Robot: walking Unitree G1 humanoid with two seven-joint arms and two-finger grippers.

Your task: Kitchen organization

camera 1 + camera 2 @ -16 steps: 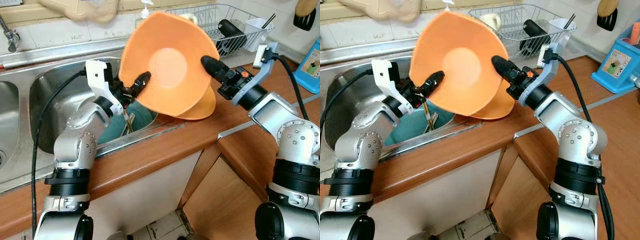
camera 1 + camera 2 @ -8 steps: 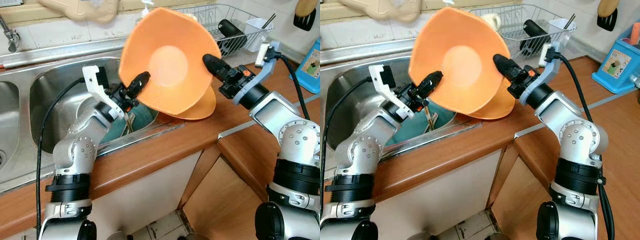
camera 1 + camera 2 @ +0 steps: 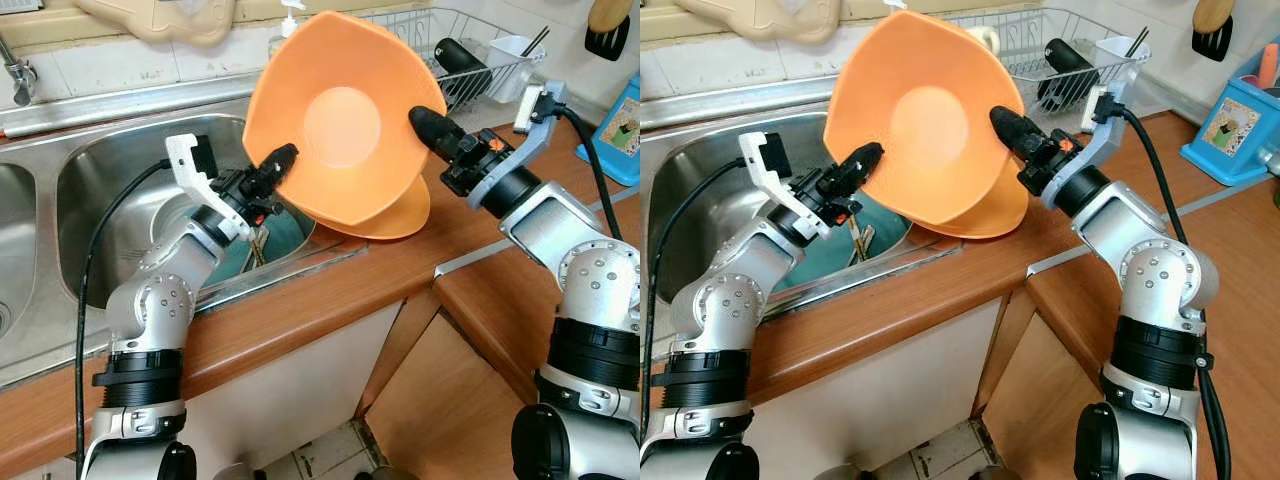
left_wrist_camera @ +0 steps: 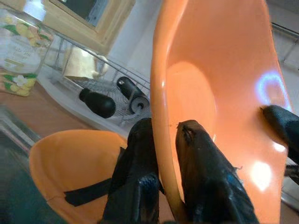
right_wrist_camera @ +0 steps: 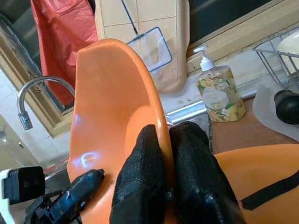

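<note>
A big orange bowl (image 3: 340, 110) is held up on edge above the counter, its hollow facing me. My left gripper (image 3: 278, 167) is shut on its lower left rim, and my right gripper (image 3: 428, 123) is shut on its right rim. In the wrist views each pair of black fingers (image 4: 187, 158) (image 5: 145, 177) pinches the thin orange rim. A second orange bowl (image 3: 400, 212) with a dark strip across it rests on the wooden counter (image 3: 330, 300) beneath and behind the raised one, next to the sink.
The steel sink (image 3: 110, 170) on the left holds a teal dish (image 3: 290, 228) and some cutlery. A wire dish rack (image 3: 470, 55) with dark items stands at the back right, a soap bottle (image 5: 216, 95) by the wall. A blue box (image 3: 620, 130) sits far right.
The raised bowl has shifted slightly up and to the right with both grippers still on it. The left arm has straightened a little.
</note>
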